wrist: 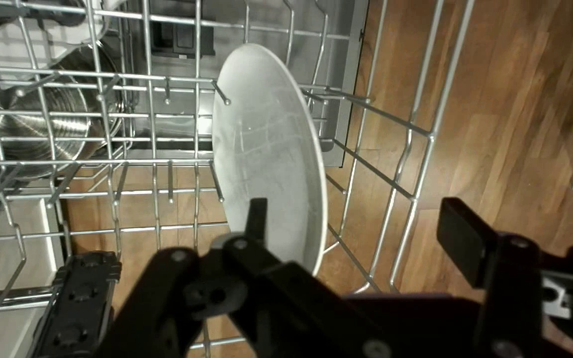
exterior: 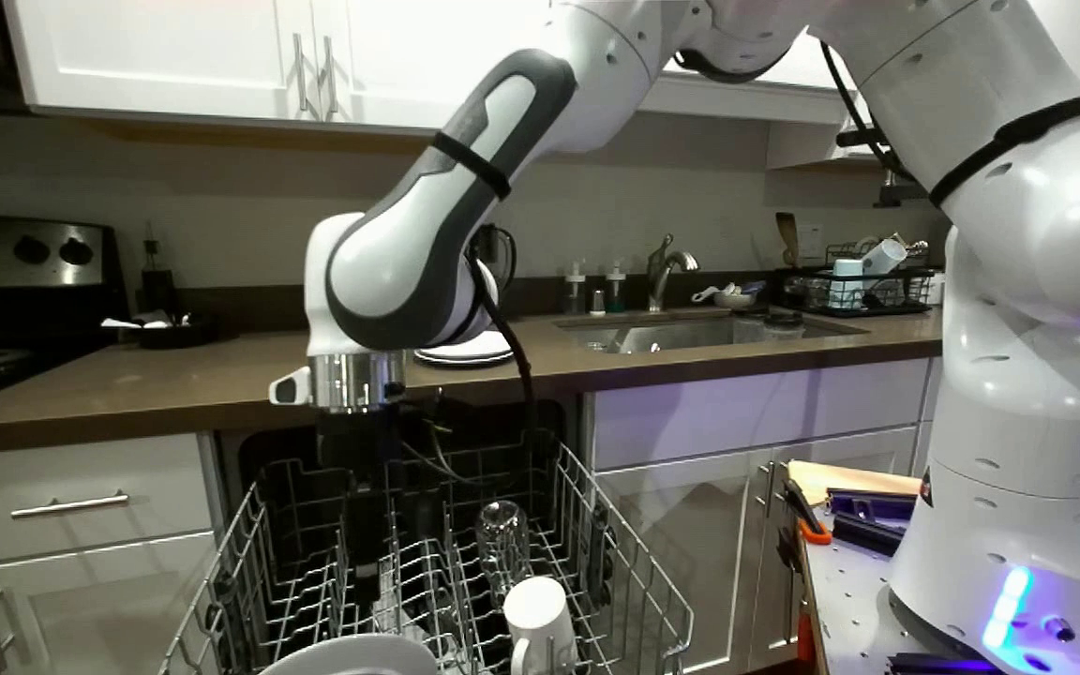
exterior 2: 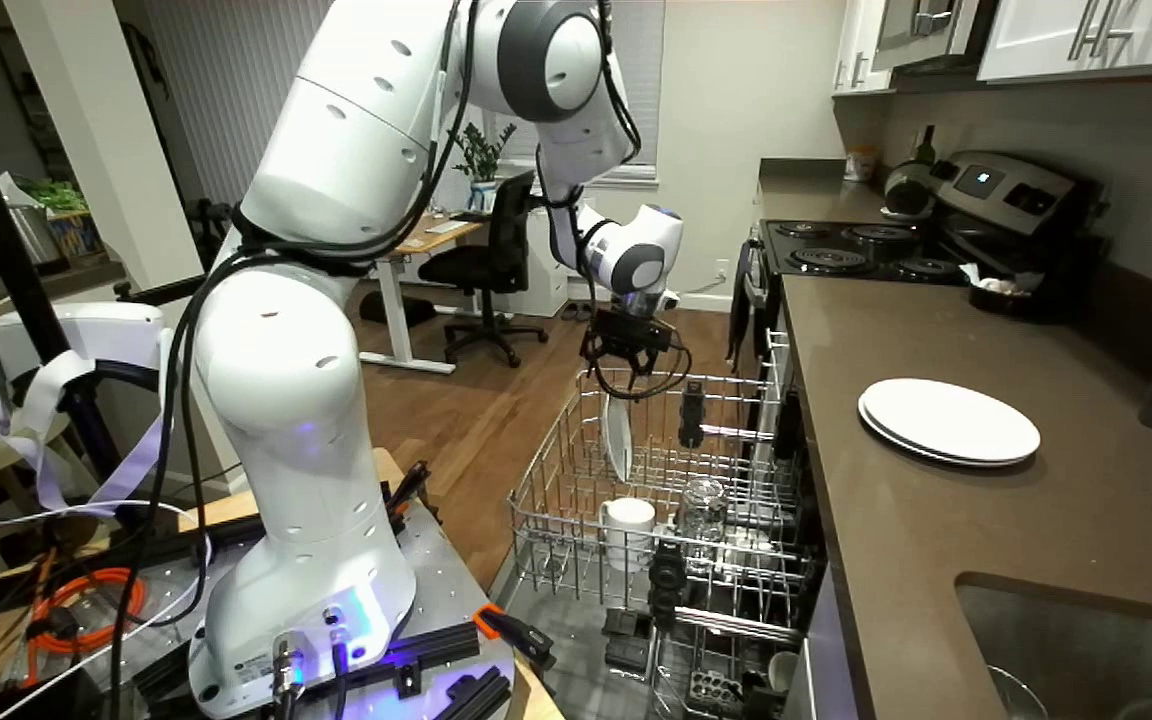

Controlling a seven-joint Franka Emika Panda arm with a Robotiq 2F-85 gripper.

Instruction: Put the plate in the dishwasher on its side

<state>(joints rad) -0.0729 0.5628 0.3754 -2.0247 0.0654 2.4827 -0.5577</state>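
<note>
A white round plate stands on its side in the light grey wire rack of the dishwasher. It also shows in both exterior views, cut by the bottom edge in one and nearly edge-on in the other. My gripper is open and empty, pointing down into the rack. In the wrist view its left finger overlaps the plate's face, and its right finger is over the floor beyond the rack's side. In an exterior view the gripper is just above the plate. Contact cannot be told. Dark surroundings hide the fingers in one exterior view.
Stacked white plates lie flat on the brown counter. A white mug and a clear glass stand in the rack near the plate. A shiny metal pot shows below the rack. Wire sides and the counter edge bound the area.
</note>
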